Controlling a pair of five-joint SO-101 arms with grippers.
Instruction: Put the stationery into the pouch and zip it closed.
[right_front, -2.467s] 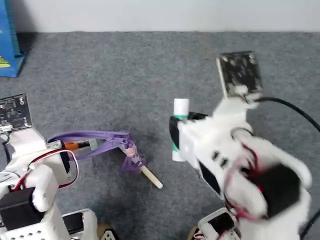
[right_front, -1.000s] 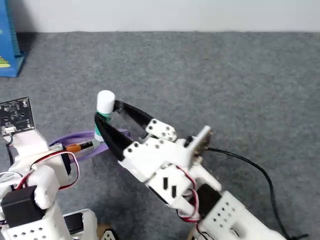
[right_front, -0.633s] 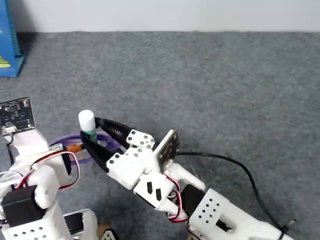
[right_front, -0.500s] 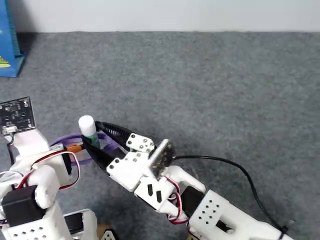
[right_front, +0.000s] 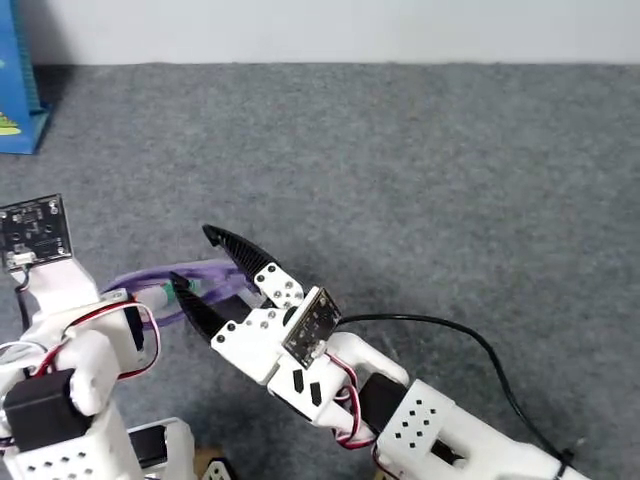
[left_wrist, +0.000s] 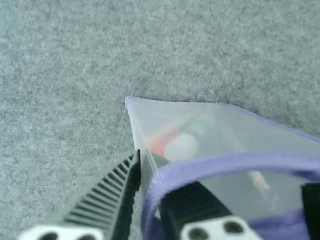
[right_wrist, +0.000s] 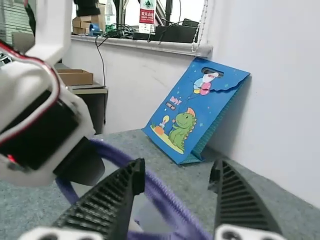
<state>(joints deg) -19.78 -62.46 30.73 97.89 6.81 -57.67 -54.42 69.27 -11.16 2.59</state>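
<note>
Looks like the glue stick (left_wrist: 181, 146) has just been released into the pouch (left_wrist: 235, 131), whose rim is clamped by the left gripper (left_wrist: 150, 182). The right gripper (right_front: 190, 256) is left spread apart above it, so zipping's probably next.

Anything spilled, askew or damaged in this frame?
Nothing stands out. The left gripper pinches the pouch at its rim, stationery lies inside it, and the right gripper hangs open over its unzipped mouth.

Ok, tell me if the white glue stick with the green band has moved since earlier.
Yes: the glue stick moved left, toward the blue paper bag, from the right pincer into the purple-edged clear pouch.
</note>
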